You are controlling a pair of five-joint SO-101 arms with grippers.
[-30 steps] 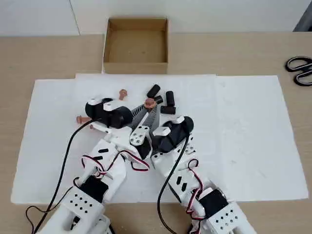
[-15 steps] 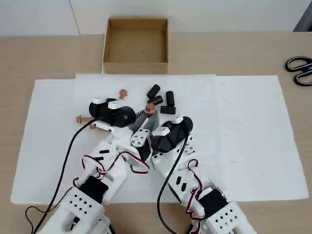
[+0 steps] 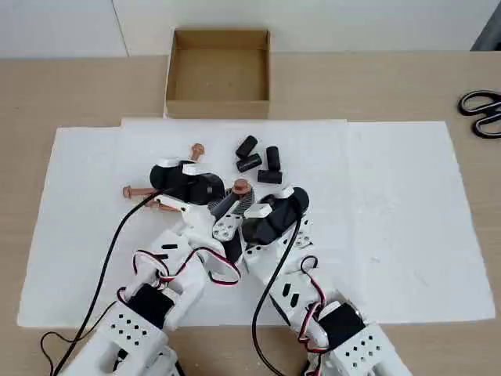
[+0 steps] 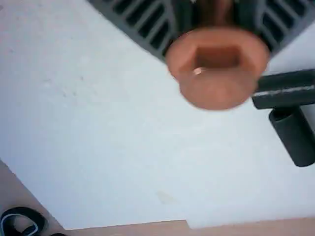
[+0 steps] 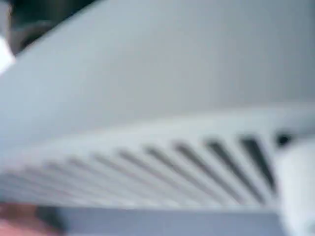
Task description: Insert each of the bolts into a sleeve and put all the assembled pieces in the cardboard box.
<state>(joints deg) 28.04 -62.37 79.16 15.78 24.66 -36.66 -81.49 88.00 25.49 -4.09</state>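
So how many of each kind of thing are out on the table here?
Copper bolts: 3 in plain sight, one of them in the left gripper; a copper bit beside that arm is a fourth
Black sleeves: 4
Cardboard box: 1
Scissors: 1
Total: 10

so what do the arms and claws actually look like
The left arm and right arm match: white plastic links, black motor blocks, red and white wire loops plus a black cable each. The left claw has dark grey fingers with slotted ribs.
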